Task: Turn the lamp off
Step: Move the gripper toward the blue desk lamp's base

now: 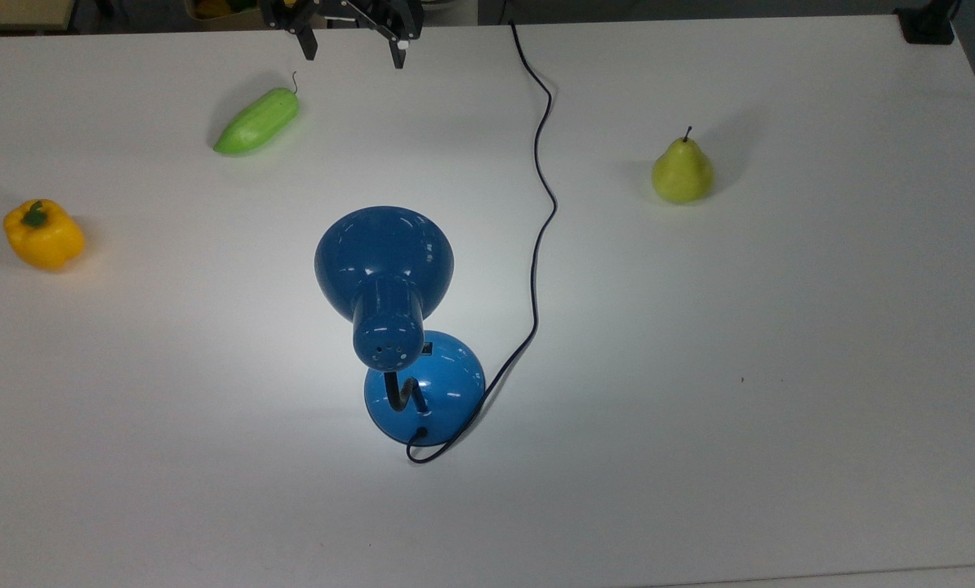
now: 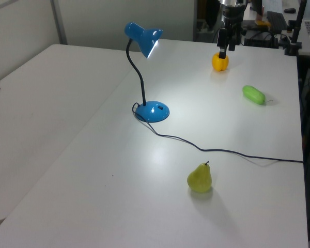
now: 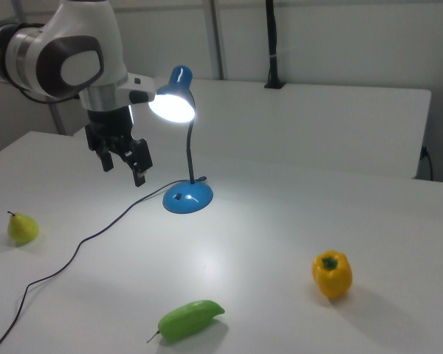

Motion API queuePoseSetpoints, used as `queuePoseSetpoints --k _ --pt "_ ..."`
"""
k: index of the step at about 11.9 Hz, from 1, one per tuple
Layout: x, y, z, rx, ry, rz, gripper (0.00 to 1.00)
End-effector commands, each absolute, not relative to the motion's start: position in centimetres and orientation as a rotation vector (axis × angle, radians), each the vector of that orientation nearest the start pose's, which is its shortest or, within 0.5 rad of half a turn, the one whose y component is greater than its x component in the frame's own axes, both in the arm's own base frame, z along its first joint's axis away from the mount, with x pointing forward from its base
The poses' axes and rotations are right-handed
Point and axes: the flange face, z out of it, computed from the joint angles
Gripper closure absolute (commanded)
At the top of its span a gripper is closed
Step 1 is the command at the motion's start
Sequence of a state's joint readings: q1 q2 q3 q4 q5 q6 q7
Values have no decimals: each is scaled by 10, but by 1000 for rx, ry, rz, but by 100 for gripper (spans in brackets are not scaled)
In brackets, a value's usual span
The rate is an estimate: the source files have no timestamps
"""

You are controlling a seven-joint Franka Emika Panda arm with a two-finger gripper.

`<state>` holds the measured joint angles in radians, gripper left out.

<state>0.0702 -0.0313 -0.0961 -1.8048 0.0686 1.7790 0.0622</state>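
Light is shining out of the shiny blue metal lamp (image 3: 179,140) with the bell-shaped shade, so my job is not done yet. The lamp stands near the middle of the white table (image 1: 781,367), with its round base (image 1: 434,392) flat on the top and its thin black cord (image 1: 540,204) running away to the far edge in the top view.

My black two-finger gripper (image 1: 353,45) hangs up in the air, well apart from the lamp, at the far edge in the top view. Its jaws are wide apart and hold nothing.

I think the switch is the small dark square on the base (image 3: 177,197), but I cannot be sure from here. To do this well, I would first bring the jaws close together so I have one firm tip to press with. Then I would come in from above and keep clear of the shade and the bent black neck (image 2: 138,77). I would press gently, because the base could slide or tip.

The green cucumber-shaped toy (image 1: 256,122), yellow pepper (image 1: 42,235) and yellow-green pear (image 1: 682,170) lie far off, so they will not get in my way.
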Motion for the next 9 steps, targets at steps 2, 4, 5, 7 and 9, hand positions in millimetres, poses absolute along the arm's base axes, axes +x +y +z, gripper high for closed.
queuePoseSetpoints --k 2,4,5,7,9 --pt "556 -40 576 -3053 265 -35 0" --pt "559 -44 576 -3057 250 -55 0" --pt "560 -44 573 -3062 252 -46 0" --pt "564 -40 564 -3073 242 -24 0" --pt "564 -41 564 -3077 211 -25 29"
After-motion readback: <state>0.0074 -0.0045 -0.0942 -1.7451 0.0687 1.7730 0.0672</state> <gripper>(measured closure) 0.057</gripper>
